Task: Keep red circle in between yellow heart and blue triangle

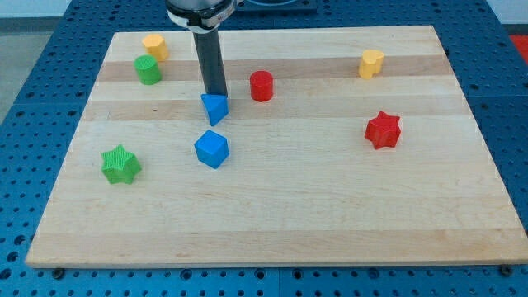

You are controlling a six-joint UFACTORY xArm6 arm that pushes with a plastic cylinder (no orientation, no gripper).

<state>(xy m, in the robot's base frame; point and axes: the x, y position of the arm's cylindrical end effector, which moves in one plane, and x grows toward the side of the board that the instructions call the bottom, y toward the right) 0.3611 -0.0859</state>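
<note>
Red circle (261, 86): upright, top centre of wooden board (272, 231), round, so no long axis. Blue triangle (214, 108) just to its left, point toward the view's bottom. Yellow heart (371, 63) well apart to the right. My tip (217, 96) touching the blue triangle's top edge; no claw to open or close.

Counted: two red, two blue, two yellow, two green. Others: red star (383, 129), blue cube (211, 149), yellow block (154, 45), green block (148, 69), green star (120, 164). Containers: none in view.

My tool tip (217, 96) touches the blue triangle (214, 108) from above on the desk (272, 214). The red circle (261, 86) sits just right of it; the yellow heart (371, 63) lies far right.
</note>
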